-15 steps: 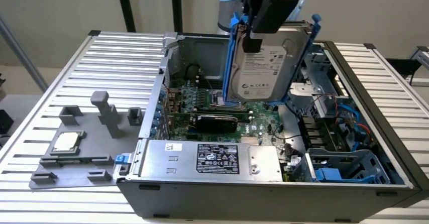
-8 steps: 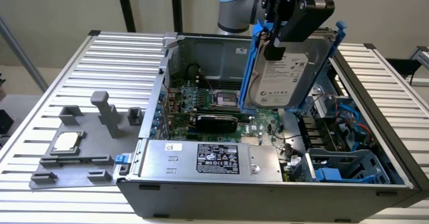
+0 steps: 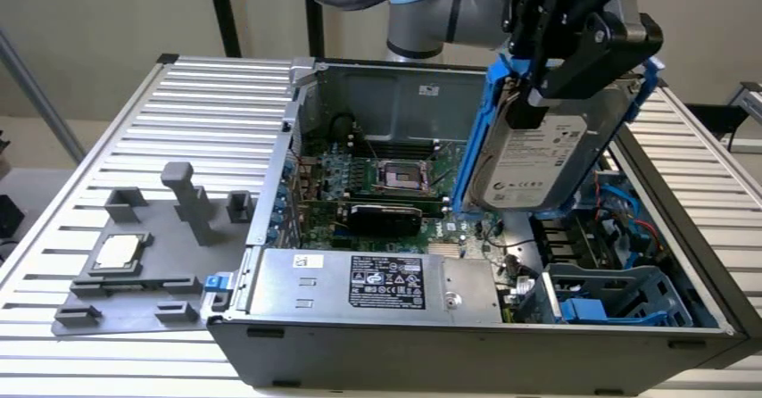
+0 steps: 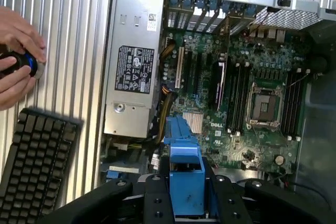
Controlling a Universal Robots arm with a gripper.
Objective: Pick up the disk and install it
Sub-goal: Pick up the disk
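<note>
Exterior view: you could see the gripper (image 3: 558, 72) with its jaws pinching the disk (image 3: 538, 161) at the top edge. The disk hung tilted, label outward, above the open computer case (image 3: 476, 362), toward that view's right. Below it lay the motherboard (image 3: 393, 184) and the power supply (image 3: 357, 282). In the wrist view, a hand (image 4: 16, 59) was just beside a keyboard (image 4: 37, 156).
</note>
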